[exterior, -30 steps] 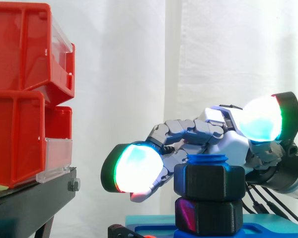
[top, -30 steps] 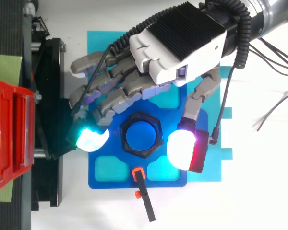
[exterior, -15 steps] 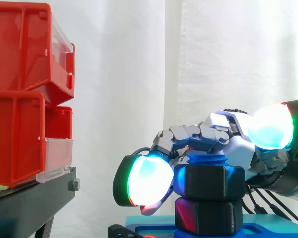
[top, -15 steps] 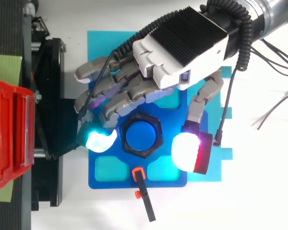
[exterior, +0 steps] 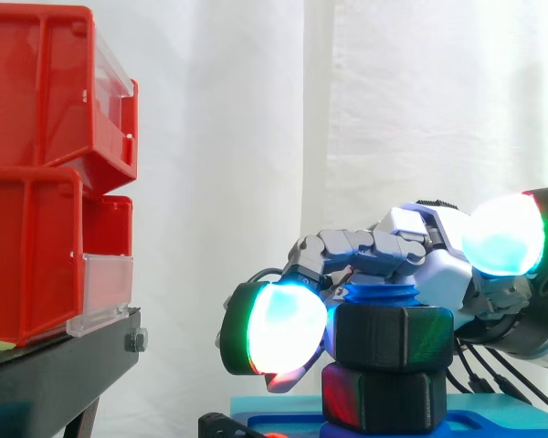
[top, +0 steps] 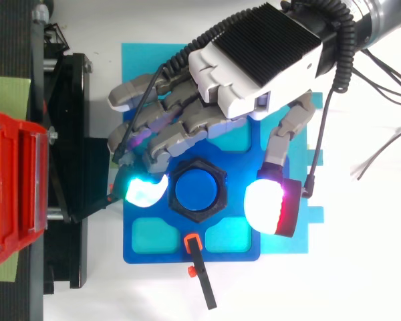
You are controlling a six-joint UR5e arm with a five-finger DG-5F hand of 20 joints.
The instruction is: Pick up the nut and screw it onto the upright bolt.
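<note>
A black hex nut sits threaded near the top of the upright blue bolt, above a second black nut lower on the same bolt. From above, the nut's ring surrounds the bolt's round blue top. My hand reaches over from the upper right and straddles the nut. One glowing cyan fingertip rests against the nut's left side. The thumb's white-and-red pad hangs to the right, a gap away from the nut. The hand does not pinch the nut.
The bolt stands on a blue base plate over a cyan sheet. Red bins on a black stand fill the left side. A small black tool with an orange tip lies at the plate's front edge.
The hand has shifted right and lower. Its cyan fingertip came in against the nut's left side and the thumb moved right. In the side view the upper nut has turned slightly.
</note>
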